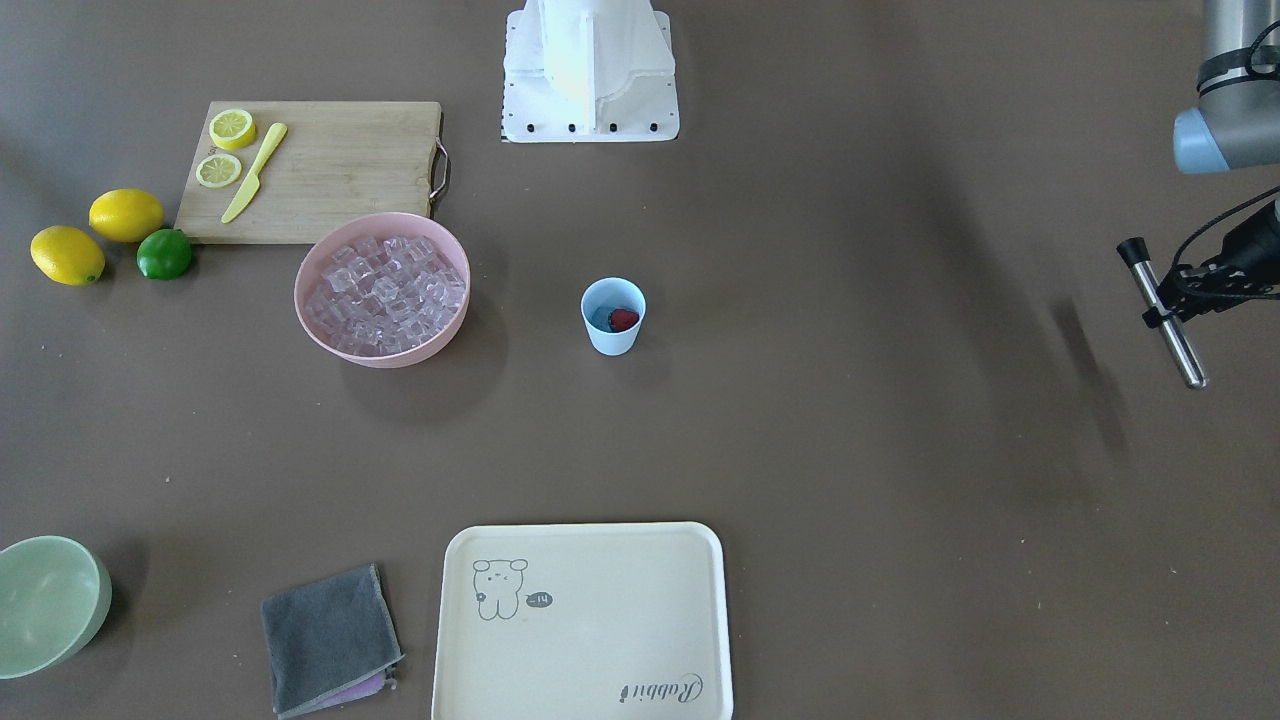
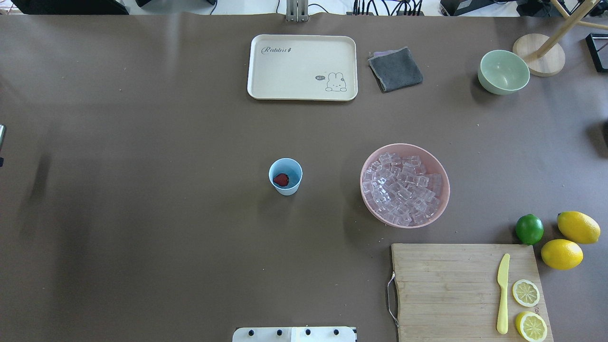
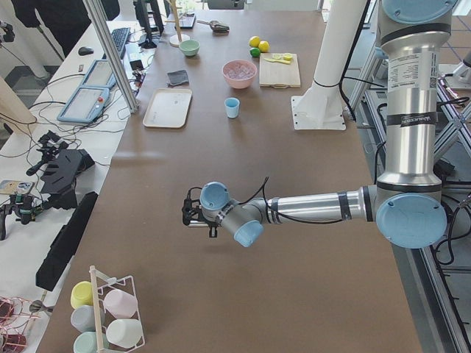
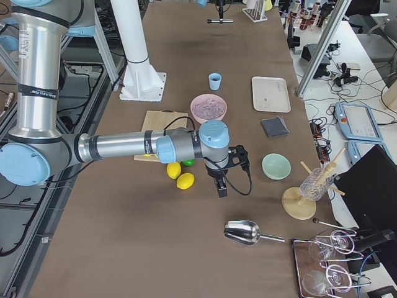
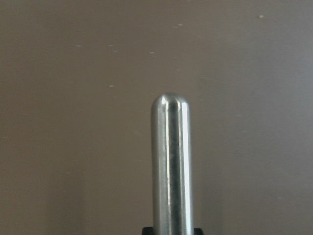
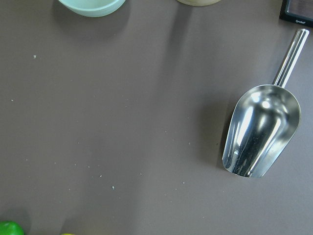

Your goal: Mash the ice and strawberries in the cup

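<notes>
The pale-blue cup (image 1: 612, 338) stands upright mid-table, also in the overhead view (image 2: 285, 189). One red strawberry (image 1: 624, 319) lies inside it (image 2: 281, 179). The ice (image 1: 385, 290) fills a wide pink bowl (image 2: 439, 209) beside the cup. My left gripper (image 1: 1162, 317) is far out at the table's end, shut on a steel muddler rod (image 1: 1180, 355), whose rounded tip fills the left wrist view (image 5: 171, 161). My right gripper (image 4: 219, 185) hovers past the lemons; I cannot tell if it is open or shut. A steel scoop (image 6: 259, 132) lies on the table below it.
A cream tray (image 2: 256, 66), grey cloth (image 2: 395, 69) and pale-green bowl (image 2: 503, 72) sit along the far edge. A wooden cutting board (image 2: 446, 285) holds a yellow knife (image 2: 502, 292) and lemon pieces (image 2: 526, 293). Two lemons (image 2: 562, 254) and a lime (image 2: 529, 229) lie beside it.
</notes>
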Tool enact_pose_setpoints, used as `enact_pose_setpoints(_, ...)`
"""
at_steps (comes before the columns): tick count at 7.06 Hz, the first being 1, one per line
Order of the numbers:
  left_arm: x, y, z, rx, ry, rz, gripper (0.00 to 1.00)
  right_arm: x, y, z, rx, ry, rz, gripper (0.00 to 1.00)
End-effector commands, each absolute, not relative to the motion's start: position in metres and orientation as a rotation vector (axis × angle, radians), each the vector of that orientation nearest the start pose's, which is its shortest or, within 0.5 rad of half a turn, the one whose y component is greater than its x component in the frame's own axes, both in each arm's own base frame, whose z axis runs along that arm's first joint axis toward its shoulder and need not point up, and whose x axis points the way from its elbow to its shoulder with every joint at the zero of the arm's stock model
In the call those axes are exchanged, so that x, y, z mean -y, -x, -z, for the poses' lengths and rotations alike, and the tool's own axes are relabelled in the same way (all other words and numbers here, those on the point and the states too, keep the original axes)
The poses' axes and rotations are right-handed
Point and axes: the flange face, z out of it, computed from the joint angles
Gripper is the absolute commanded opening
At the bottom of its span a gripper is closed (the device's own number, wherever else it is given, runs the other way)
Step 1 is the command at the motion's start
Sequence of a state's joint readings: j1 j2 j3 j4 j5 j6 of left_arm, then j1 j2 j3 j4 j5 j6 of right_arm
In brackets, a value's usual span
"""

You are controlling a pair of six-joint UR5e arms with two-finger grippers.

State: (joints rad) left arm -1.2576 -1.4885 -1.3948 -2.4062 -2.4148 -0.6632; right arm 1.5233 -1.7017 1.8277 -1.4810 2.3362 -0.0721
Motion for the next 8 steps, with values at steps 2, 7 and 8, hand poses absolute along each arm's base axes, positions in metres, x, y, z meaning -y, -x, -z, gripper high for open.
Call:
enact_pose_setpoints(2,0.447,-0.072,-0.702,-0.977,-0.092,0.068,0.0,0.449,-0.043,-0.583,0.762,-0.214,0.196,1.0)
enact_pose_setpoints(7,0.438,-0.111,-0.717,-0.937,-0.049,0.001,0.0,0.45,-0.043,-0.583,0.758,-0.214,0.195,1.0)
enact_pose_setpoints(8,0.425,-0.106,-0.725,-0.932,-0.064,-0.016,0.93,0.449,-0.043,-0.582,0.765,-0.215,0.197,1.0)
